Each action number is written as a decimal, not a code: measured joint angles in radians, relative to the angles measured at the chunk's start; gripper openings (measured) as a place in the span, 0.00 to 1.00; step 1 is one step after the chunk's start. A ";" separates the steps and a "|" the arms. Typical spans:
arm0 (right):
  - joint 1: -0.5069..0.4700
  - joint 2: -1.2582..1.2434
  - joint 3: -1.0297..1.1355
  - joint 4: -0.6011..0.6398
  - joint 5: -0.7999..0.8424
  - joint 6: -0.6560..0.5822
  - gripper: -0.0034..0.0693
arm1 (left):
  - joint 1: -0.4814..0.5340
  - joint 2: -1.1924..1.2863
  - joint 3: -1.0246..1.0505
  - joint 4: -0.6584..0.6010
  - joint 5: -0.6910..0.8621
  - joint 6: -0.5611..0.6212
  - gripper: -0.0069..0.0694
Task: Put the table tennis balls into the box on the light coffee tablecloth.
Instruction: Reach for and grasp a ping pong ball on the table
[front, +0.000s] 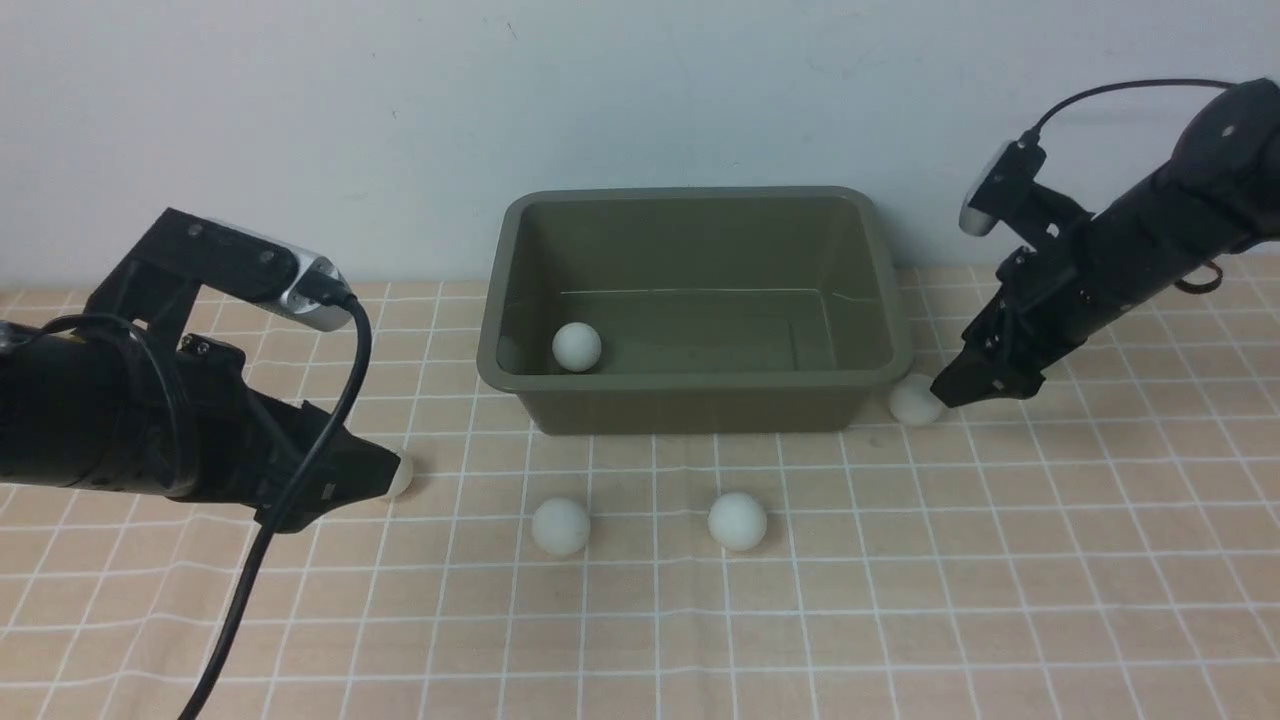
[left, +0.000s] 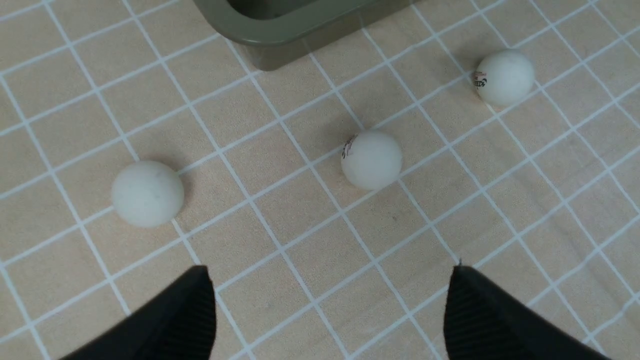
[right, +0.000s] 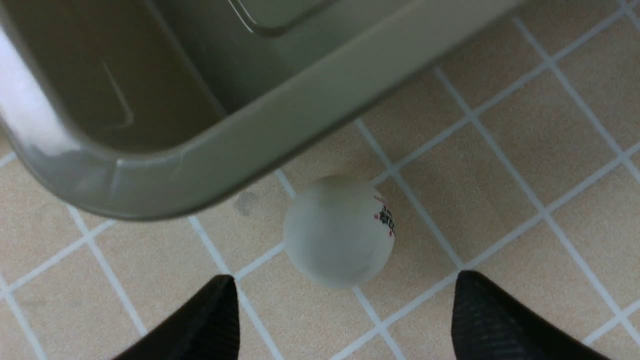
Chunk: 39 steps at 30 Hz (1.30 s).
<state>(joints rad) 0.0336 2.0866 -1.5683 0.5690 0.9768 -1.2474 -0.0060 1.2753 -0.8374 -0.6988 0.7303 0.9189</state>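
The olive-green box (front: 690, 405) stands at the centre of the frame on the light coffee tablecloth (front: 900, 600), backed by a pale wall (front: 300, 120). 1 boxed ball (front: 577, 347) rests on its floor, toward the lower-left corner. 4 other table tennis balls lie on the cloth outside.

2 of them, the front-left ball (front: 560, 527) and the front-centre ball (front: 737, 521), sit apart from each other below the box, both well clear of either arm. The half-hidden ball (front: 401, 477) peeks out from behind the tip of the left fingers (left: 175, 320) at the frame's lower left. Those fingers are spread wide and hold nothing.

At right of centre, the printed ball (right: 339, 231) lies beside the box's lower-right corner, just ahead of the right fingers (right: 495, 325). They too are parted wide, with no grip on it. The ball looks slightly blurred, and whether it touches the box wall is hard to tell.
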 joint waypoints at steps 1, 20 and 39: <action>0.000 0.005 0.000 0.003 -0.004 -0.002 0.75 | 0.000 0.000 0.000 0.000 0.000 0.000 0.81; 0.000 0.105 -0.001 0.136 -0.056 -0.086 0.75 | 0.000 0.000 0.000 -0.002 0.001 0.000 0.81; -0.052 0.033 -0.045 0.137 -0.112 -0.015 0.54 | 0.000 0.000 0.000 -0.003 0.001 0.000 0.81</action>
<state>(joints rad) -0.0189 2.1199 -1.6137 0.7056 0.8649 -1.2619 -0.0060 1.2753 -0.8374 -0.7015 0.7312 0.9189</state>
